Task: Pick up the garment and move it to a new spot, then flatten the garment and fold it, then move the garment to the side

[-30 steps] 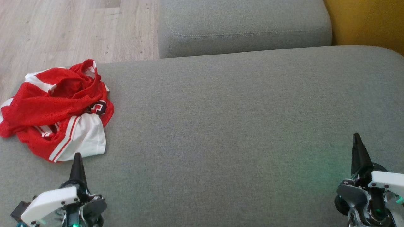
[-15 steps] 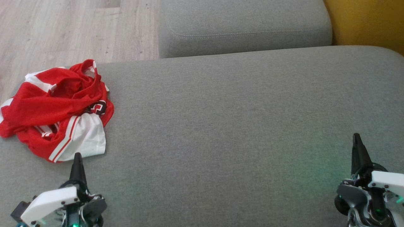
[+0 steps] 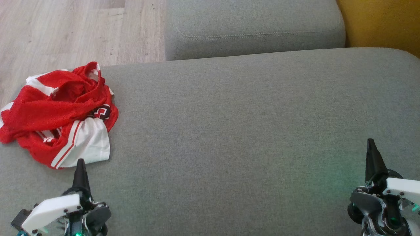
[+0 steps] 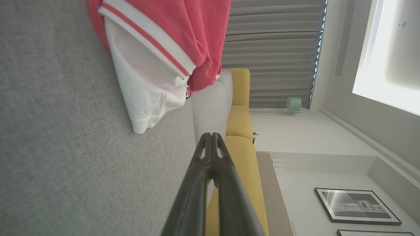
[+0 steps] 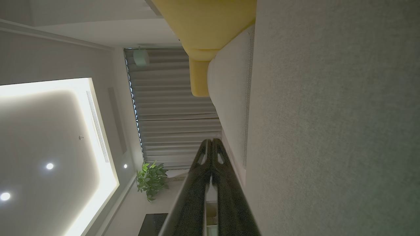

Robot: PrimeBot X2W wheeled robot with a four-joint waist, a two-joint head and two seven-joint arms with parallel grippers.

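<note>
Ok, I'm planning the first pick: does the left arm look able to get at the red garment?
Probably yes. The left gripper sits just short of the garment, only bare cushion between them. Its jaws are shut, so they must open first.

The garment [image 3: 55, 111] lies bunched at the far left corner of the seat cushion [image 3: 246, 131], reaching its left edge. The left tool [image 3: 80, 164] sits by the near edge, just before the garment's near hem. The right tool [image 3: 370, 144] sits at the near right corner, well apart from both. Behind the far edge stands a second cushion [image 3: 252, 26], with floor [image 3: 65, 32] to its left.
</note>
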